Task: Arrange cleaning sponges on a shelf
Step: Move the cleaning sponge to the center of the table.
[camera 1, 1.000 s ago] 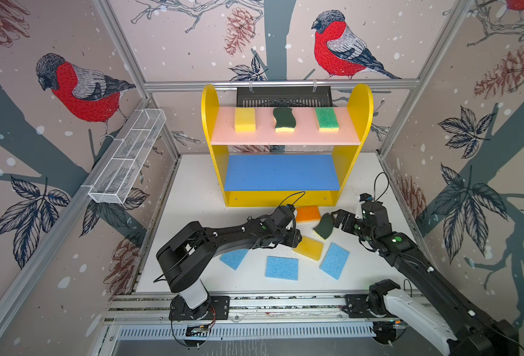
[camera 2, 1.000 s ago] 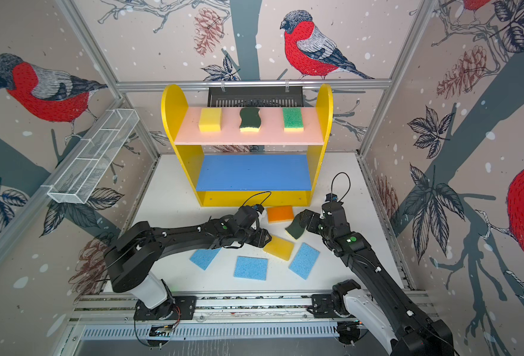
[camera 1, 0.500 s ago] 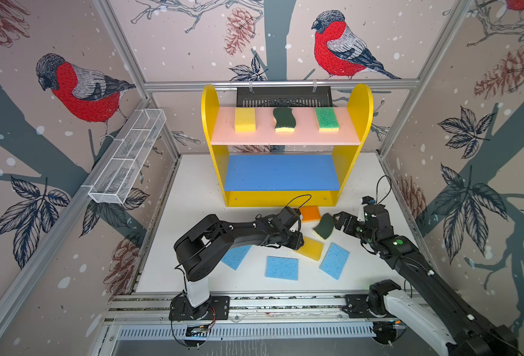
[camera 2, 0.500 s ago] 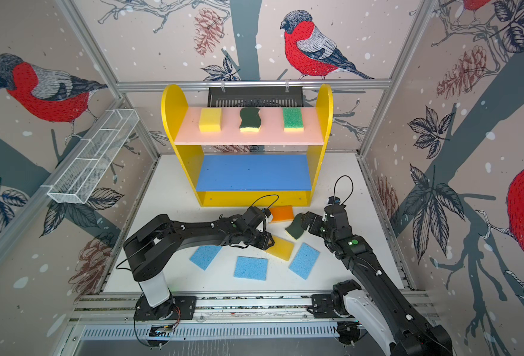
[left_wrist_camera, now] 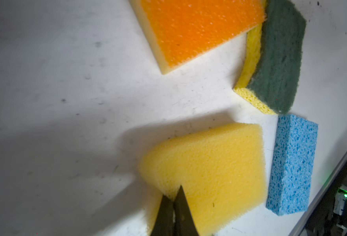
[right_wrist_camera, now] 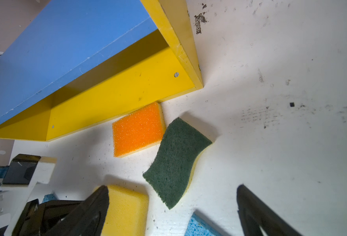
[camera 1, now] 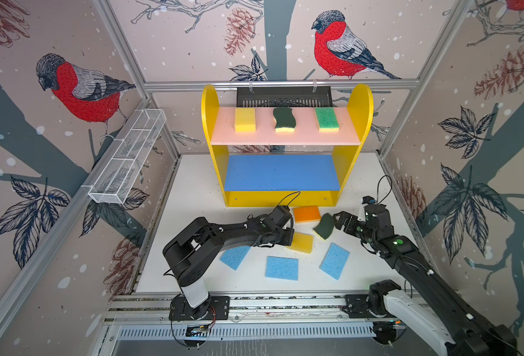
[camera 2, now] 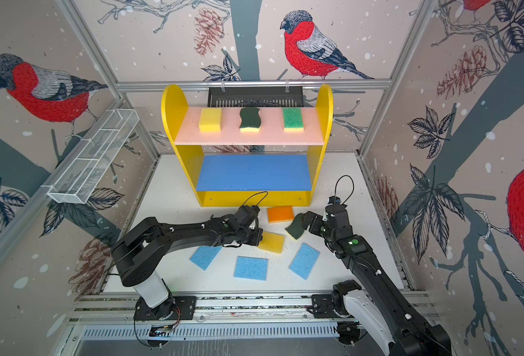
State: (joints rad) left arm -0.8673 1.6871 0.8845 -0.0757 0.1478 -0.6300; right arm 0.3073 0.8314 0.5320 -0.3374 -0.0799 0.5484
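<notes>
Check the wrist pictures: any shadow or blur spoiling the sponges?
Left wrist view: yellow sponge sharp, broad shadow across the table beside it. Right wrist view: dark-green sponge sharp and well lit; the right pincer dark, slightly soft.

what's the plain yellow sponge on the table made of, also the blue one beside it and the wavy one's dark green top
The yellow sponge: soft, fine-pored foam, matte; its edge squashes where the left fingers pinch it. The blue sponge: probably cellulose, matte, with coarse uneven holes. The dark green top: looks like a fibrous scouring pad, fuzzy at the edges.
</notes>
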